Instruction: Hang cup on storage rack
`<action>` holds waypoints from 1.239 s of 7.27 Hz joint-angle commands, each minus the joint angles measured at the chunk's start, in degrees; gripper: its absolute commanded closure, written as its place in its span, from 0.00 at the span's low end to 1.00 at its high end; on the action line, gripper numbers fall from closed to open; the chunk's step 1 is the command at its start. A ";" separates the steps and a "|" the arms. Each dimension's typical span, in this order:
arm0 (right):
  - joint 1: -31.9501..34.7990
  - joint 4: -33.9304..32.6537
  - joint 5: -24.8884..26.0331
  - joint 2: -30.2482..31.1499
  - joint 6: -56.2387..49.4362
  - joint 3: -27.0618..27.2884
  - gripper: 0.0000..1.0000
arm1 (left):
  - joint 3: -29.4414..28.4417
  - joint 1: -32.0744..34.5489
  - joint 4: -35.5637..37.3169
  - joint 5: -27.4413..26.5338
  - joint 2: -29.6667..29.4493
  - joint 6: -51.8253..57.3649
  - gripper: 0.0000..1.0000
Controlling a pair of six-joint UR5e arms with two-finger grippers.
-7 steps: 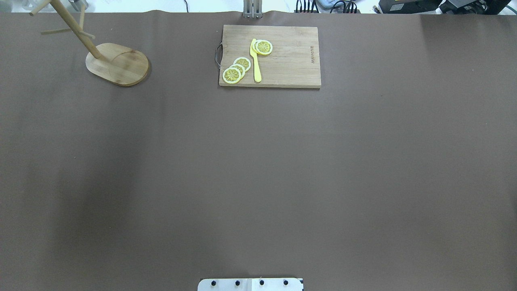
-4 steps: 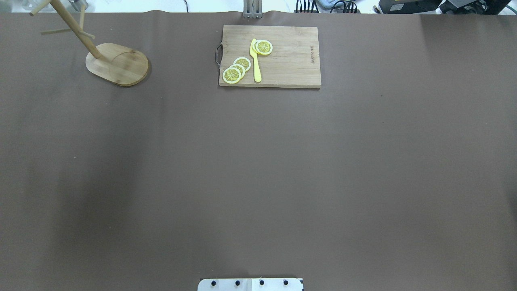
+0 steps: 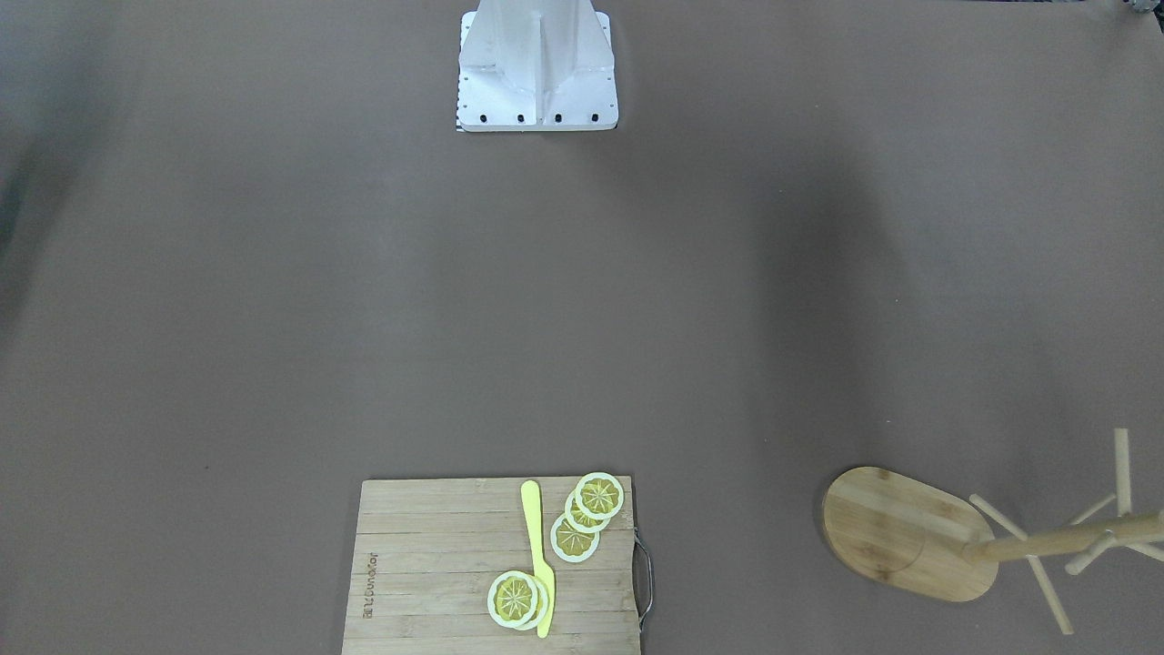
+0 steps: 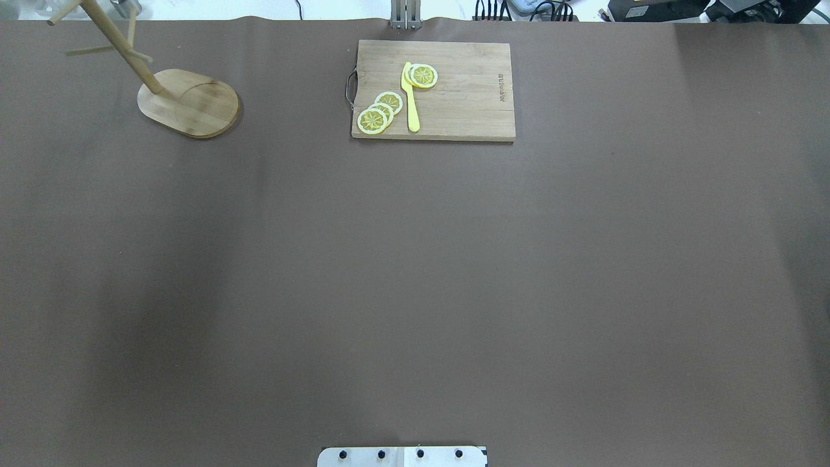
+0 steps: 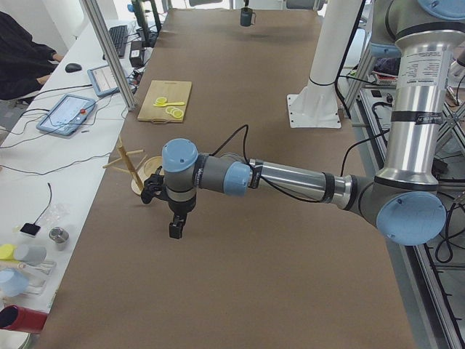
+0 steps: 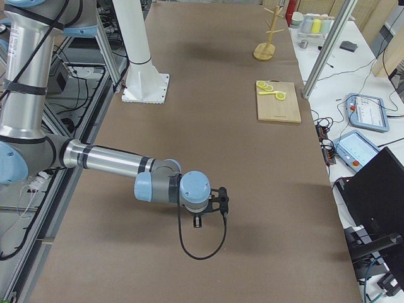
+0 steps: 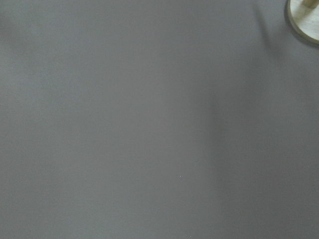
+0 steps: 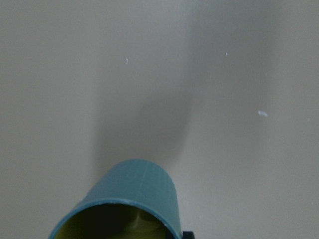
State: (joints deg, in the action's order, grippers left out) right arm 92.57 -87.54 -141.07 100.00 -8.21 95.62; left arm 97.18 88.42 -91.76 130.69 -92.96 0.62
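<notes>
The storage rack [image 4: 194, 104] stands at the table's far left, its pegs bare; it also shows in the front-facing view [image 3: 909, 537] and in the exterior left view [image 5: 134, 167]. The teal-blue cup [image 8: 137, 189] fills the bottom of the right wrist view, its yellowish inside facing the camera. It shows small at the far end in the exterior left view [image 5: 248, 16]. My right gripper [image 6: 197, 221] hangs over the table's right end. My left gripper [image 5: 174, 229] hangs over bare table just short of the rack. I cannot tell whether the left one is open or shut; the right one is closed on the cup.
A bamboo cutting board [image 4: 447, 91] with lemon slices [image 4: 379, 111] and a yellow knife [image 4: 410, 97] lies at the far middle. The robot's white base [image 3: 536, 64] stands at the near edge. An operator's desk with tablets [image 5: 69, 113] runs along the far side.
</notes>
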 commanded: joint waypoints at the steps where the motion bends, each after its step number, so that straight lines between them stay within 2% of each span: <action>1: 1.03 -11.48 0.00 -11.10 4.82 0.80 1.00 | 0.29 0.00 0.18 0.00 -0.03 0.00 0.01; 2: 0.08 -11.95 -0.52 -14.88 11.57 0.71 1.00 | 0.20 0.00 0.26 0.00 -0.03 -0.09 0.01; 4: -4.22 -11.69 -3.50 -18.77 22.83 2.10 1.00 | 0.20 0.00 0.35 0.00 0.06 -0.09 0.01; 6: -10.01 -11.51 -3.43 -25.08 37.13 2.99 1.00 | 0.12 0.00 0.18 0.09 0.06 -1.74 0.01; 8: -19.92 -11.51 -2.20 -30.45 55.22 8.34 1.00 | -0.24 -0.09 -0.17 0.09 0.23 -1.93 0.01; 9: -25.11 -11.42 0.07 -34.31 65.93 8.79 1.00 | -0.50 0.00 -0.26 0.00 0.32 -1.93 0.01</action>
State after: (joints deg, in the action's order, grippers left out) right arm 74.12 -99.05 -143.04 70.24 44.22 102.85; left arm 96.91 88.38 -91.92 130.77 -92.75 -1.23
